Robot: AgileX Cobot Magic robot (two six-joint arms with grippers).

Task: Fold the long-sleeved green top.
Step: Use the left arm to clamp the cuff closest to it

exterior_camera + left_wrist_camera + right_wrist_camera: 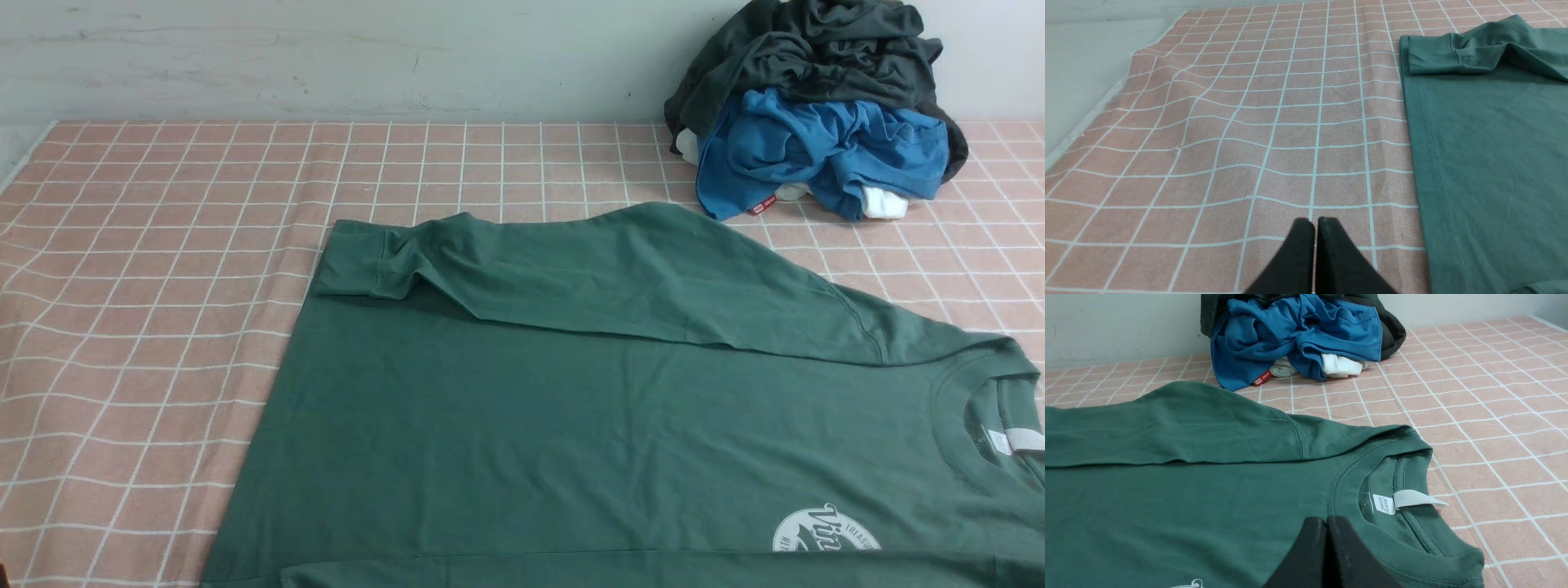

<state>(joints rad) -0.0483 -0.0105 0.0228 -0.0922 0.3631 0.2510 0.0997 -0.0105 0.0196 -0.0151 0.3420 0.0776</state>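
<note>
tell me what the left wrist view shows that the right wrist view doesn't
Left wrist only: the sleeve cuff, the hem and the left gripper, jaws shut, over the cloth. Right wrist only: the collar, label, blue garment and the right gripper, jaws shut. Both: the top and the cloth.

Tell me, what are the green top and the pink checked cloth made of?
The green long-sleeved top looks like soft, matte knit cotton: ribbed collar, gentle creases. The pink checked tablecloth seems thin fabric, since it ripples; fibre unclear.

pale wall point(326, 57), pink checked tablecloth point(147, 245)
</note>
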